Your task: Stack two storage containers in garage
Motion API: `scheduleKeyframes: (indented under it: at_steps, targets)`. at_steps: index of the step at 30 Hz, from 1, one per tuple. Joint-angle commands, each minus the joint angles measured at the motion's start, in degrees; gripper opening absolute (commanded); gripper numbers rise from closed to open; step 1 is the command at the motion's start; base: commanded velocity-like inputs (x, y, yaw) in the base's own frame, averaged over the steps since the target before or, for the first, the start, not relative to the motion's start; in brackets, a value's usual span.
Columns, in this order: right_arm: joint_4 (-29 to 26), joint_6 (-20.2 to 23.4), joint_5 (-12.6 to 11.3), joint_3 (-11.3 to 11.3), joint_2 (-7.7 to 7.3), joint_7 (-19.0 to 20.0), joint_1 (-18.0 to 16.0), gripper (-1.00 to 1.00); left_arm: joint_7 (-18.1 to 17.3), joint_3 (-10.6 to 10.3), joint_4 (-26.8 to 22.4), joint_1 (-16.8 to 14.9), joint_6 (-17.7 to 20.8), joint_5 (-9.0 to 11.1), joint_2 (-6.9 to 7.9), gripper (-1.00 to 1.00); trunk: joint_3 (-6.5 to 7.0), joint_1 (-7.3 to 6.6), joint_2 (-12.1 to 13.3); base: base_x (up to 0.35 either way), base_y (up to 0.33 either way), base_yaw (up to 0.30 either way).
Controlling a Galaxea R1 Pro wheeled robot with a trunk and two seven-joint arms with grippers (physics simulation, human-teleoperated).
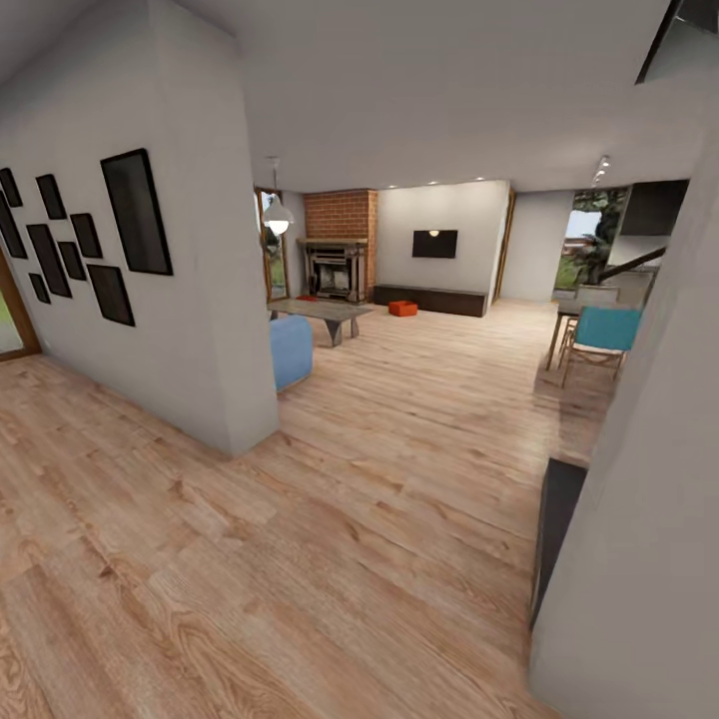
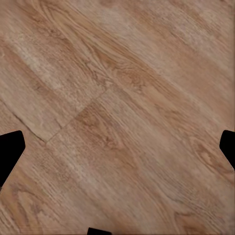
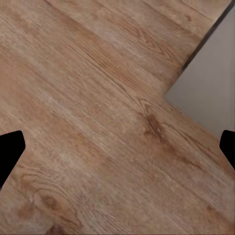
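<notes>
Far across the living room, one orange-red storage container (image 1: 402,308) sits on the light wood plank floor (image 1: 399,419) just in front of the dark low cabinet (image 1: 429,299), right of the brick fireplace (image 1: 340,245); something small and red shows by the hearth, too small to name. Nearer stand the grey coffee table (image 1: 322,312) and the blue sofa (image 1: 290,350). In each wrist view the left gripper (image 2: 117,147) and right gripper (image 3: 117,147) hang over bare planks, jaws wide apart and holding nothing.
</notes>
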Motion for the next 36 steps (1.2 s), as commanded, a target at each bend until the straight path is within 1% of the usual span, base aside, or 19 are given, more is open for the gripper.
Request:
scheduleKeyframes:
  at_steps: [1,5,9,36]
  targets:
    - [0.04,-0.09,0.60,0.03,0.00,-0.52,-0.04,1.00,-0.53,0.12,0.07,-0.04,-0.11,0.58,0.05,1.00,-0.06,0.03,-0.03,0.312,0.000,0.000]
    - [0.02,-0.09,0.63,0.03,0.00,-0.51,-0.04,1.00,-0.47,0.05,0.10,-0.04,-0.11,0.52,-0.27,1.00,-0.06,0.03,-0.03,0.312,0.000,0.000]
    - [0.00,-0.09,0.68,0.03,0.00,-0.51,-0.04,1.00,-0.46,0.03,0.10,-0.04,-0.08,0.56,0.05,1.00,-0.06,0.03,-0.03,0.312,0.000,0.000]
    - [0.00,-0.05,0.66,0.07,0.00,-0.51,-0.04,1.00,-0.37,0.12,0.10,-0.04,-0.09,0.57,0.40,1.00,-0.06,0.03,-0.03,0.312,0.000,0.000]
